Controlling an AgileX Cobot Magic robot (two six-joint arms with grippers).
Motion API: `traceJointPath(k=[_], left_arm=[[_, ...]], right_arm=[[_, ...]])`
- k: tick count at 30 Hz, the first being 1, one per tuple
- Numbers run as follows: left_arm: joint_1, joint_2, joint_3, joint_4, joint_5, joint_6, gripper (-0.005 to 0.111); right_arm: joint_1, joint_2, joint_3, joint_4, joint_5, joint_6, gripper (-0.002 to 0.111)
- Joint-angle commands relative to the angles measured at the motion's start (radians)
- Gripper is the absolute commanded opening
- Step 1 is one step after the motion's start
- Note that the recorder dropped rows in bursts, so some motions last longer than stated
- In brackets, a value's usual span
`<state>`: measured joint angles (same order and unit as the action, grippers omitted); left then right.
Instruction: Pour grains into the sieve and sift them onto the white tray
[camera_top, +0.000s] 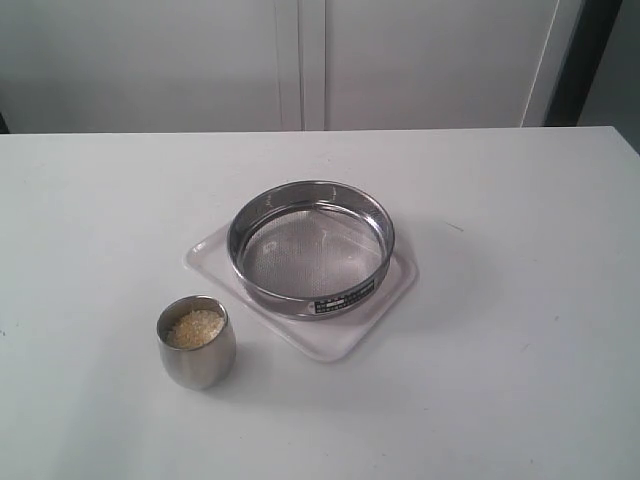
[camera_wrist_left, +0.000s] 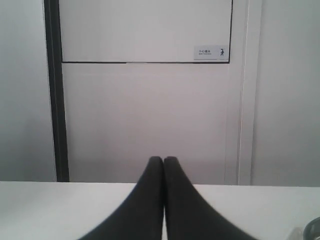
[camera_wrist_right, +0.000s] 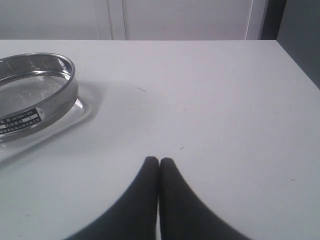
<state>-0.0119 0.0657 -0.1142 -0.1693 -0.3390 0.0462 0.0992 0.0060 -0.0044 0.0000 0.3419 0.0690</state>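
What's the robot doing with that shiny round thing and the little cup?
Nothing is being handled yet. The sieve sits empty on the white tray in the middle of the table. The grains are in a small steel cup beside the tray. The left gripper and right gripper each have their jaws shut on nothing, touching none of it.

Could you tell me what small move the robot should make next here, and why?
Probably open the left pincer and bring it toward the steel cup. Its jaws are shut on nothing, the grains sit in that cup on the left side of the table, and the sieve, resting on the white tray, holds none yet.
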Motion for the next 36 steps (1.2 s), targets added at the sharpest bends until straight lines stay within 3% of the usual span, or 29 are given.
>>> traceJointPath(k=[1,5,9,15,19,31,36], left_arm=[[-0.001,0.051,-0.050,0.021,0.077,-0.079,0.000],[-0.001,0.100,-0.075,0.054,0.042,-0.164,0.000],[-0.001,0.162,-0.074,0.263,-0.069,-0.184,0.000],[-0.001,0.264,-0.120,0.590,-0.120,-0.418,0.000],[-0.001,0.348,-0.131,0.621,-0.224,-0.504,0.000],[-0.001,0.622,-0.139,0.912,-0.534,-0.772,0.000],[-0.001,0.724,-0.145,0.969,-0.622,-0.791,0.000]], right_arm=[[0.001,-0.006,0.004,0.000,-0.006,0.005,0.000],[0.001,-0.006,0.004,0.000,-0.006,0.005,0.000],[0.001,-0.006,0.004,0.000,-0.006,0.005,0.000],[0.001,-0.006,0.004,0.000,-0.006,0.005,0.000],[0.001,-0.006,0.004,0.000,-0.006,0.005,0.000],[0.001,-0.006,0.004,0.000,-0.006,0.005,0.000],[0.001,-0.006,0.004,0.000,-0.006,0.005,0.000]])
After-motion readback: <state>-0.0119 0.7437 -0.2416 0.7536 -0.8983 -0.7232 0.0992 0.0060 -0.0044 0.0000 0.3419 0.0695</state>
